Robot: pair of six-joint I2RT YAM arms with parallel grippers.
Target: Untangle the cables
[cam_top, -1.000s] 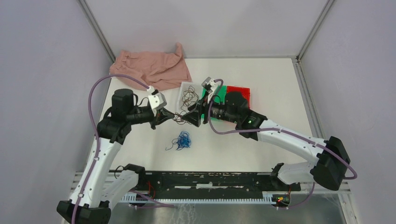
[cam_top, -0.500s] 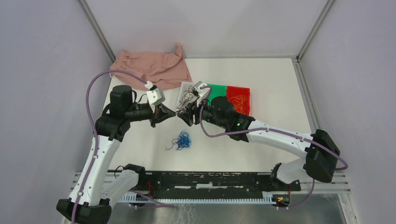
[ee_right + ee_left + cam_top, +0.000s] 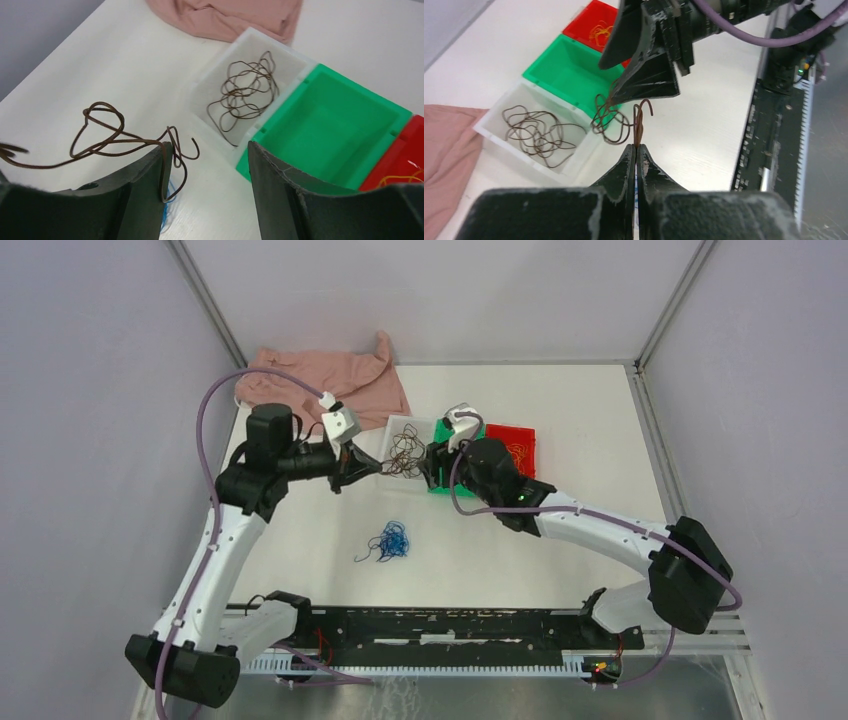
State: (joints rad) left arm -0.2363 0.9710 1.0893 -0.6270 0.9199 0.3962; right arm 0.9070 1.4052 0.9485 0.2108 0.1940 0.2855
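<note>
Left pincer (image 3: pixel 636 148) pinches the brown cable (image 3: pixel 638 125); right pincer (image 3: pixel 210 148) gapes, half-hiding blue cable (image 3: pixel 390 540).

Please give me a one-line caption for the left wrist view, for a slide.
Left pincer shut on a brown cable, facing the open right pincer, near the white bin.

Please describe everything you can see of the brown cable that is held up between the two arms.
The brown cable is a thin, stiff-looking dark brown wire, bent into several loose loops, with one end curled like a hook. It hangs in the air near the white bin. The shut left tool pinches a few bunched strands of it. Another strand lies against one finger of the open right tool, which does not clamp it.
</note>
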